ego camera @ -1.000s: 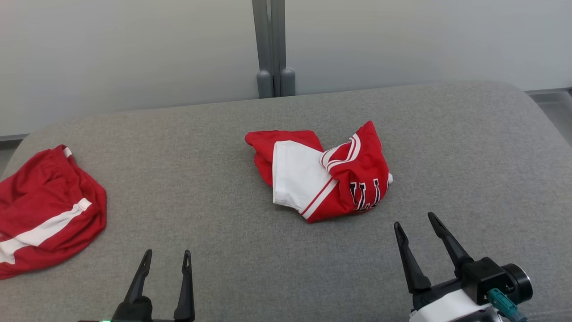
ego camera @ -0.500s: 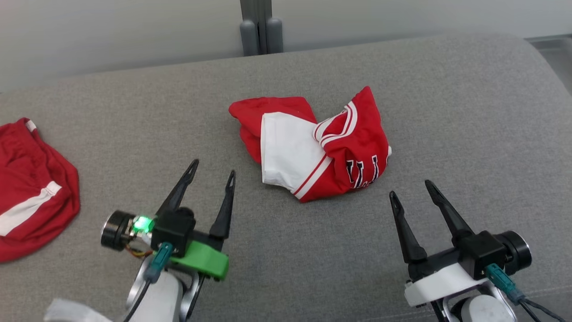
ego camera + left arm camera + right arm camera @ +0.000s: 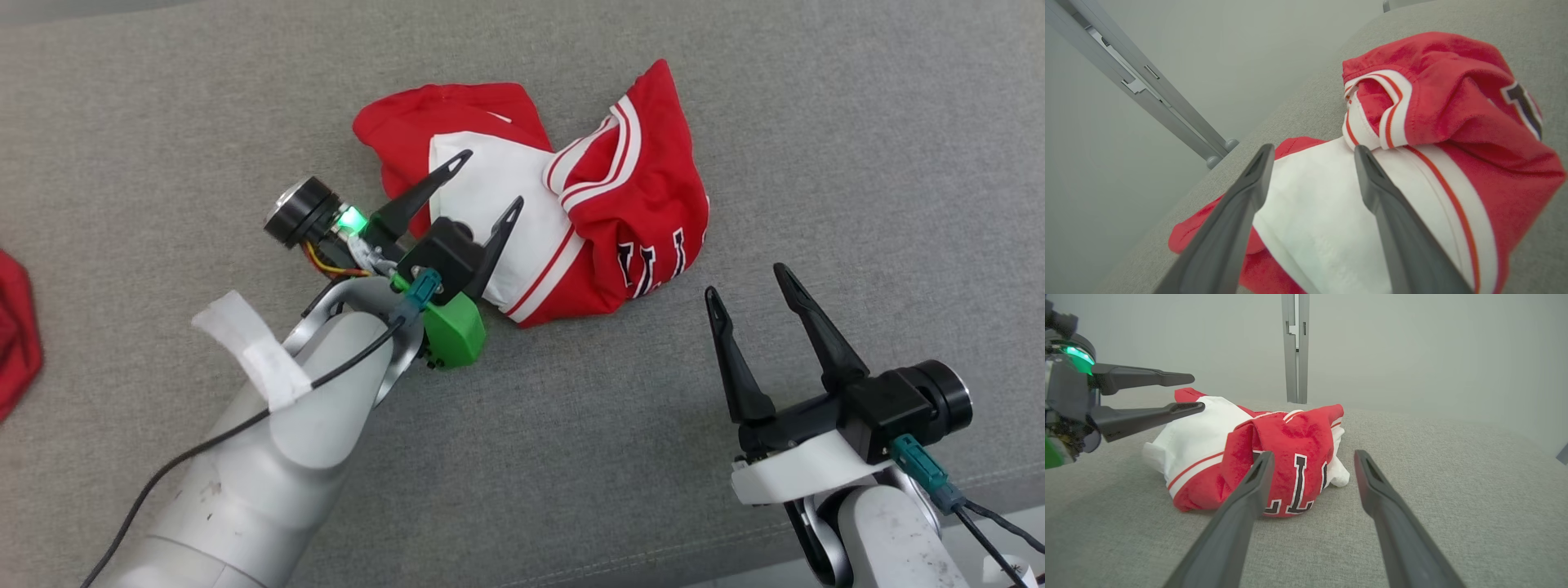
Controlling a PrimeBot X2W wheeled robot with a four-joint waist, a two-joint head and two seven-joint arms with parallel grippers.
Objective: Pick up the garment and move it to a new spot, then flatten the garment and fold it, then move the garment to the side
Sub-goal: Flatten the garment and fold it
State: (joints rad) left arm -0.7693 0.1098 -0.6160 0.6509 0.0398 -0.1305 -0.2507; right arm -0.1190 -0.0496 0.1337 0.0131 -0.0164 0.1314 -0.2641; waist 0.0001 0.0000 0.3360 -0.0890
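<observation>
The garment (image 3: 637, 204) is a crumpled red and white jersey with black letters, lying bunched on the grey cushion (image 3: 857, 122). My left gripper (image 3: 491, 176) hovers open over its white panel (image 3: 1323, 220), fingers spread, nothing between them. In the right wrist view the left gripper (image 3: 1194, 392) comes in from the left, just above the garment (image 3: 1286, 453). My right gripper (image 3: 744, 278) stands open on the near right side, a short way from the garment's lettered edge. Its fingers (image 3: 1237, 522) point at the garment, apart from the cloth.
A second red cloth (image 3: 16, 327) lies at the far left edge of the cushion. A grey metal post (image 3: 1295, 347) rises against the pale wall behind the cushion. Bare cushion surface stretches to the right and in front of the garment.
The head camera has tilted down and closer. My left arm has reached forward and to the right, so its open fingers now hang over the garment. The right gripper has barely moved.
</observation>
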